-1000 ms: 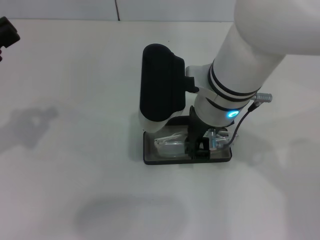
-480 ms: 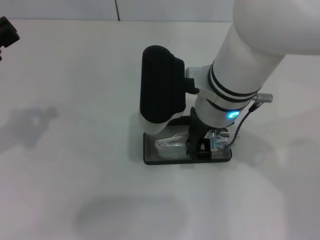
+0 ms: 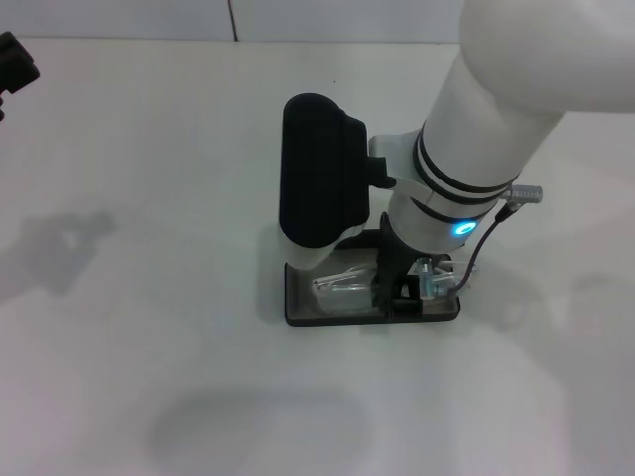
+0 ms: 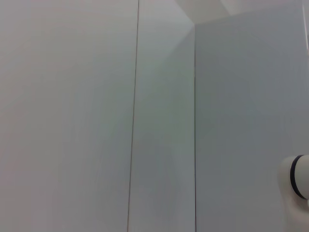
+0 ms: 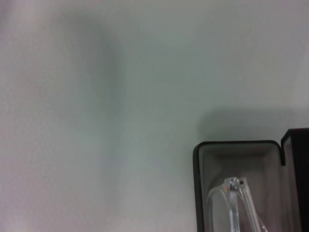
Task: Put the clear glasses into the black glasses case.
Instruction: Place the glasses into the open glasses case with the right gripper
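The black glasses case [image 3: 327, 319] lies open in the middle of the table, its lid [image 3: 317, 178] standing up at the far side. The clear glasses [image 3: 342, 288] rest low in the case's grey-lined tray. My right gripper [image 3: 400, 296] reaches down into the right half of the tray and is shut on the right part of the glasses. The right wrist view shows one corner of the case [image 5: 198, 183] with the folded glasses [image 5: 235, 198] inside. My left gripper [image 3: 15, 64] is parked at the far left edge of the table.
The white table [image 3: 149, 297] spreads out bare on all sides of the case. My right arm [image 3: 496, 109] comes in from the upper right above the case. The left wrist view shows only walls and part of a white robot arm.
The right gripper has shifted a little right, and the glasses have moved with it. The left arm has not moved.
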